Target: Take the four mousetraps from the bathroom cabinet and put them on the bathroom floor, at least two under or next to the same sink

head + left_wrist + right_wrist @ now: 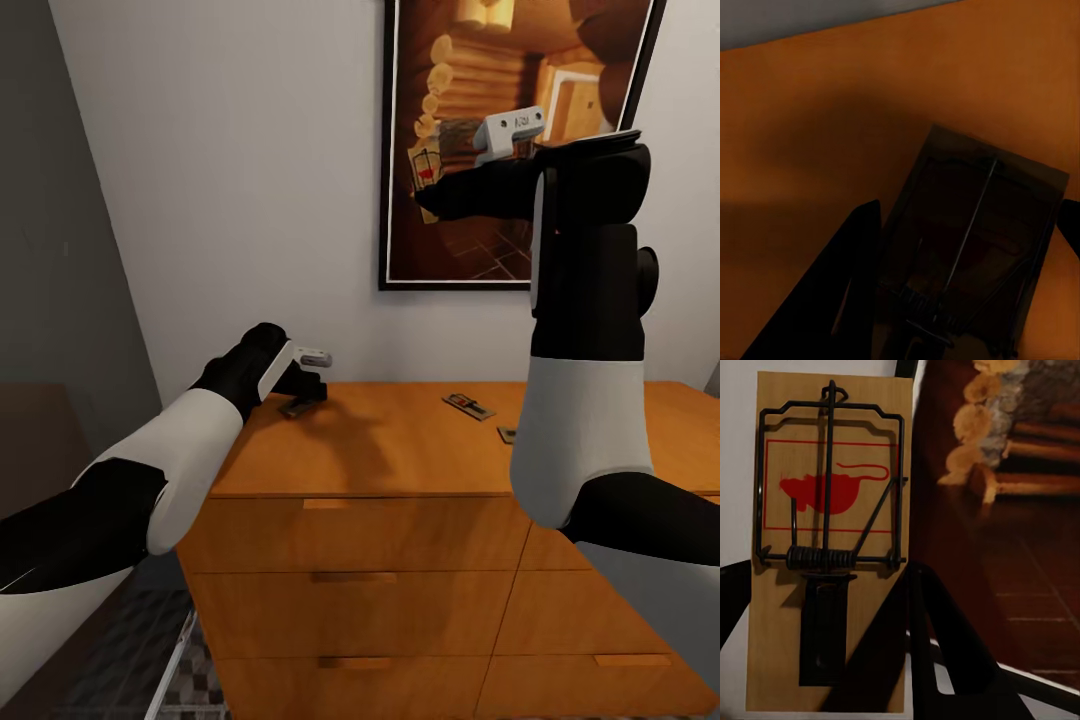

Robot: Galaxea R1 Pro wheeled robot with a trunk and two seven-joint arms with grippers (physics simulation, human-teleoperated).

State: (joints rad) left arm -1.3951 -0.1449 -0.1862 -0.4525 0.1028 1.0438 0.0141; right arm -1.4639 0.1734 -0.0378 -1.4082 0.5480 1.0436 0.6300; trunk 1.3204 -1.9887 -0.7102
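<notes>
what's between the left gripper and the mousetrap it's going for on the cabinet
Nothing visible. The left gripper sits right over the mousetrap on the cabinet top, one finger beside its edge.

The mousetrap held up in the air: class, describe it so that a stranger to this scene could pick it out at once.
Start at the framed picture on the wall above the orange-brown cabinet. The right gripper holds one mousetrap up in front of it. Unlike the traps lying flat on the cabinet top, it is raised and upright, showing a red mouse print.
</notes>
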